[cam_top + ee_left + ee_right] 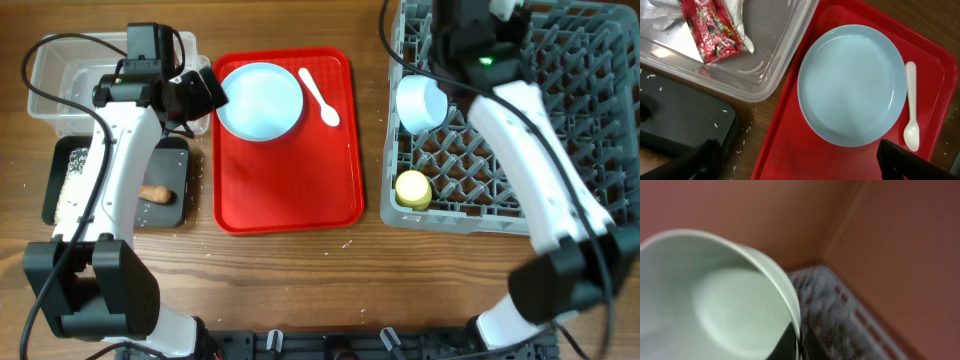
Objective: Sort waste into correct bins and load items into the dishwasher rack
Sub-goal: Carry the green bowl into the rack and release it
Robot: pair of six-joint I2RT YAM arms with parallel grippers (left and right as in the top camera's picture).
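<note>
The pale blue plate and the white spoon lie on the flat red tray. My left gripper is open and empty, well above the tray's left edge beside the plate. The red-and-white wrapper lies in the clear tub. The black tray holds rice and the brown sausage scrap. My right gripper is shut on the rim of a pale blue-green bowl over the grey rack. The yellow cup sits in the rack.
Loose rice grains lie on the wooden table between the black tray and the red tray. The rack's upright pegs surround the cup. A second bowl stands in the rack.
</note>
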